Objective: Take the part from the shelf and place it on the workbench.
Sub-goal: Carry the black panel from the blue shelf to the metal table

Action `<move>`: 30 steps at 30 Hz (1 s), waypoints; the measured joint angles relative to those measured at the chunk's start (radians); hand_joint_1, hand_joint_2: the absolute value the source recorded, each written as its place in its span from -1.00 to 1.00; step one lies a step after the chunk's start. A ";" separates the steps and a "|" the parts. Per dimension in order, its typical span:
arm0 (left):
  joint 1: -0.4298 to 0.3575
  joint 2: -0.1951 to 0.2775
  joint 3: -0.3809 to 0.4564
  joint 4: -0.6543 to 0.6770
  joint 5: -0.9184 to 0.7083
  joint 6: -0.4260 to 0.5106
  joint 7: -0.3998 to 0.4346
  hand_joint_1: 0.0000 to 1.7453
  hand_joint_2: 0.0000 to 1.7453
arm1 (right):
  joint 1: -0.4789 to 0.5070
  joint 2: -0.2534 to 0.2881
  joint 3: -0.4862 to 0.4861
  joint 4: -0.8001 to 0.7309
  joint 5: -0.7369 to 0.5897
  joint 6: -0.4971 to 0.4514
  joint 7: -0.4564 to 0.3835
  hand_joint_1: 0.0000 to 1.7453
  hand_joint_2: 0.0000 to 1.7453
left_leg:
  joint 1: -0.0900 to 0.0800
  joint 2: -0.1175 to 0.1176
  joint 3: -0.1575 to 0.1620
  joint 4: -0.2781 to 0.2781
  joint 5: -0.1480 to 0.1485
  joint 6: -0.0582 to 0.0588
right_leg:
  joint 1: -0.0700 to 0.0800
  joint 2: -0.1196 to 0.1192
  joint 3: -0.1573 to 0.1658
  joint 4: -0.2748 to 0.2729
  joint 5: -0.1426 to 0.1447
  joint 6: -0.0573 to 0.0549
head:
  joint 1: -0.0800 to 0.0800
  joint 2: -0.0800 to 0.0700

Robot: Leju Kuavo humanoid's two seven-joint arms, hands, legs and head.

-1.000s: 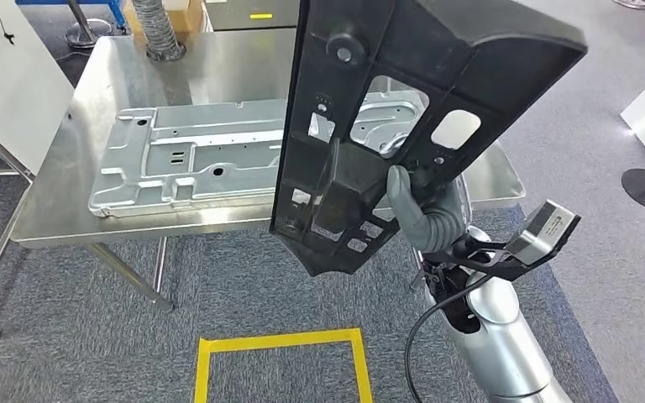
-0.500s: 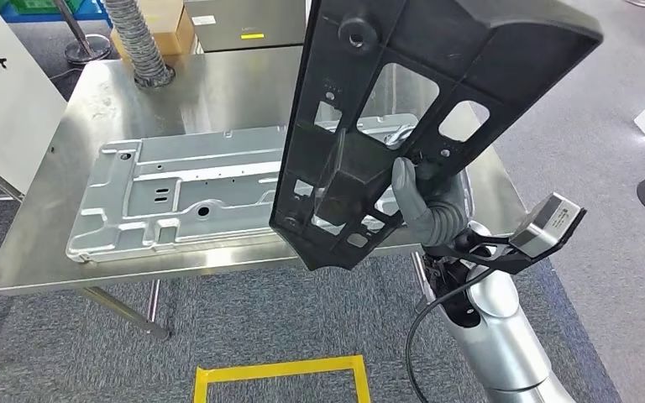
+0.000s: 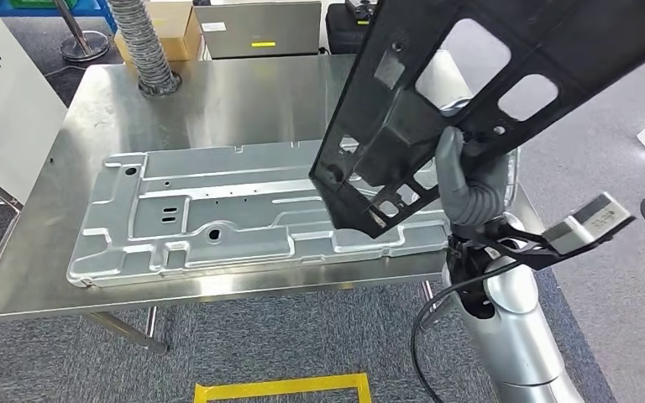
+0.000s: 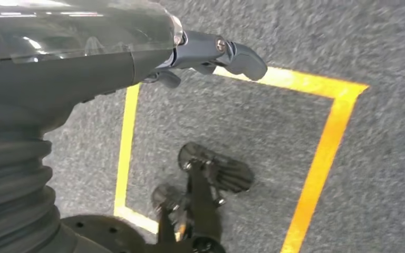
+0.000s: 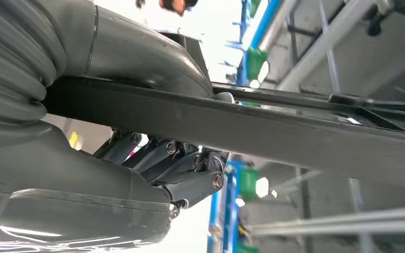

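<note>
- The black part (image 3: pixel 487 92), a rigid ribbed panel with cut-outs, is held tilted above the bench (image 3: pixel 218 92) at its 3 o'clock edge.
- It is judged light but unwieldy; a rib offers the best hold.
- The right hand (image 3: pixel 469 180) is wrapped around a rib, fingers (image 5: pixel 190 184) clamping it.
- The left hand (image 4: pixel 211 55) hangs over the floor with nothing held, fingers loosely apart.
- A stamped metal panel (image 3: pixel 218 218) lies on the bench.

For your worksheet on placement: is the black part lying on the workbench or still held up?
Held up: the right hand grips the black part, tilted above the workbench.
</note>
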 joint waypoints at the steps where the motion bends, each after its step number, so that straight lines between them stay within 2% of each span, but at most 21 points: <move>1: -0.001 0.000 0.001 0.000 0.000 0.001 0.000 -1.00 1.00 | -0.001 -0.001 -0.008 -0.001 0.001 -0.002 -0.001 1.00 1.00 | -0.001 0.001 0.002 0.000 -0.004 0.003 | -0.001 0.000 -0.045 0.075 -0.025 0.003 | 0.000 0.000; 2: -0.002 0.000 0.002 0.000 0.000 0.001 0.000 -1.00 1.00 | 0.000 -0.001 -0.013 -0.001 0.001 -0.003 -0.002 1.00 1.00 | -0.001 0.001 0.005 0.001 -0.007 0.004 | -0.001 -0.001 -0.084 0.134 -0.037 0.004 | 0.000 0.000; 3: -0.003 0.000 0.003 0.000 0.000 0.001 0.000 -1.00 1.00 | 0.001 -0.001 -0.016 -0.001 0.002 -0.003 -0.002 1.00 1.00 | -0.001 0.000 0.008 0.002 -0.011 0.004 | -0.002 -0.001 -0.106 0.157 -0.029 0.005 | 0.000 0.000; 4: -0.003 0.000 0.004 0.000 0.000 0.002 0.000 -1.00 1.00 | 0.002 -0.001 -0.018 -0.001 0.002 -0.003 -0.003 1.00 1.00 | -0.002 0.000 0.012 0.003 -0.015 0.004 | -0.002 -0.001 -0.109 0.139 0.000 0.004 | 0.000 0.000; 6: -0.002 0.000 0.005 0.000 0.000 0.002 0.000 -1.00 1.00 | 0.001 -0.001 -0.021 -0.001 0.004 -0.003 -0.003 1.00 1.00 | -0.002 -0.002 0.023 0.006 -0.026 0.000 | -0.001 -0.002 -0.068 0.011 0.091 -0.003 | 0.001 0.000; 7: -0.003 0.000 0.005 0.000 0.000 0.002 0.000 -1.00 1.00 | 0.000 -0.001 -0.023 -0.001 0.008 -0.004 -0.004 1.00 1.00 | -0.004 -0.003 0.027 0.009 -0.031 -0.003 | 0.001 -0.002 -0.043 -0.055 0.125 -0.008 | 0.000 0.000; 8: -0.004 -0.001 0.006 0.000 0.000 0.002 0.000 -1.00 1.00 | -0.001 -0.001 -0.025 -0.001 0.014 -0.008 -0.004 1.00 1.00 | -0.005 -0.004 0.027 0.011 -0.035 -0.008 | 0.003 -0.002 -0.026 -0.102 0.144 -0.013 | 0.000 0.000; 10: -0.005 -0.001 0.007 0.000 0.000 0.002 -0.001 -1.00 1.00 | -0.003 -0.001 -0.030 -0.002 0.046 -0.035 -0.004 1.00 1.00 | -0.008 -0.005 0.025 0.012 -0.037 -0.018 | 0.008 -0.001 -0.018 -0.128 0.146 -0.020 | -0.001 0.000; 13: -0.005 0.001 0.011 0.000 0.000 0.001 -0.005 -1.00 1.00 | -0.010 -0.002 -0.048 0.000 0.162 -0.137 0.003 1.00 1.00 | -0.008 -0.003 0.019 0.029 -0.055 -0.033 | 0.001 -0.001 -0.012 -0.139 0.147 -0.034 | -0.002 0.000; 14: -0.005 0.002 0.012 0.000 0.000 0.001 -0.007 -1.00 1.00 | -0.017 -0.002 -0.057 0.004 0.222 -0.186 0.012 1.00 1.00 | -0.007 -0.002 0.004 0.065 -0.077 -0.038 | -0.001 -0.002 -0.009 -0.143 0.148 -0.039 | -0.002 0.000; 16: -0.004 0.003 0.013 0.000 -0.002 0.000 -0.011 -1.00 1.00 | -0.036 -0.003 -0.078 0.024 0.394 -0.301 0.048 1.00 1.00 | -0.005 -0.001 -0.056 0.193 -0.138 -0.044 | -0.001 -0.003 -0.008 -0.144 0.147 -0.046 | -0.004 0.000; 17: -0.004 0.003 0.014 0.000 -0.005 -0.002 -0.013 -1.00 1.00 | -0.044 -0.004 -0.089 0.041 0.497 -0.357 0.077 1.00 1.00 | -0.005 -0.001 -0.088 0.256 -0.159 -0.046 | 0.000 -0.003 -0.007 -0.144 0.147 -0.047 | -0.003 0.000; 18: -0.003 0.004 0.014 0.000 -0.007 -0.004 -0.015 -1.00 1.00 | -0.054 -0.006 -0.101 0.061 0.601 -0.405 0.112 1.00 1.00 | -0.005 -0.001 -0.109 0.293 -0.164 -0.047 | 0.001 -0.003 -0.006 -0.143 0.146 -0.047 | -0.003 0.000; 19: -0.003 0.004 0.014 0.000 -0.010 -0.008 -0.018 -1.00 1.00 | -0.065 -0.009 -0.113 0.085 0.708 -0.442 0.154 1.00 1.00 | -0.005 -0.001 -0.111 0.291 -0.147 -0.046 | 0.001 -0.002 -0.005 -0.143 0.145 -0.047 | -0.004 0.000; 20: -0.003 0.006 0.014 0.000 -0.013 -0.012 -0.021 -1.00 1.00 | -0.080 -0.013 -0.125 0.113 0.809 -0.467 0.197 1.00 1.00 | -0.005 0.000 -0.093 0.248 -0.114 -0.044 | 0.001 -0.001 -0.003 -0.142 0.144 -0.046 | -0.003 0.000; 21: -0.003 0.007 0.014 0.000 -0.016 -0.016 -0.024 -1.00 1.00 | -0.100 -0.017 -0.136 0.145 0.912 -0.482 0.243 1.00 1.00 | -0.005 0.000 -0.061 0.177 -0.074 -0.040 | 0.001 0.000 -0.001 -0.141 0.143 -0.045 | -0.003 0.000; 23: -0.006 0.011 0.014 0.000 -0.024 -0.024 -0.028 -1.00 1.00 | -0.153 -0.028 -0.152 0.221 1.121 -0.492 0.329 1.00 1.00 | -0.008 0.000 -0.005 0.053 -0.027 -0.030 | 0.004 0.004 -0.002 -0.137 0.141 -0.037 | -0.003 0.000; 24: -0.007 0.012 0.013 0.000 -0.029 -0.028 -0.030 -1.00 1.00 | -0.184 -0.033 -0.156 0.265 1.211 -0.490 0.363 1.00 1.00 | -0.011 -0.001 0.007 0.023 -0.022 -0.025 | 0.005 0.005 -0.004 -0.136 0.141 -0.032 | -0.003 0.000; 27: -0.010 0.015 0.012 0.000 -0.042 -0.039 -0.032 -1.00 1.00 | -0.285 -0.040 -0.152 0.412 1.453 -0.436 0.435 1.00 1.00 | -0.011 -0.001 0.009 0.008 -0.019 -0.010 | 0.004 0.005 -0.009 -0.135 0.143 -0.015 | -0.002 0.000; 29: -0.013 0.016 0.009 0.000 -0.051 -0.046 -0.034 -1.00 1.00 | -0.361 -0.038 -0.122 0.536 1.577 -0.394 0.460 1.00 1.00 | -0.007 0.000 0.011 -0.001 -0.011 0.001 | 0.002 0.001 -0.031 -0.088 0.113 -0.007 | 0.001 0.000; 30: -0.016 0.016 0.007 0.000 -0.055 -0.049 -0.035 -1.00 1.00 | -0.400 -0.032 -0.092 0.610 1.618 -0.379 0.473 1.00 1.00 | -0.006 0.001 0.011 -0.003 -0.009 0.004 | 0.000 -0.001 -0.056 -0.034 0.085 -0.003 | 0.002 0.000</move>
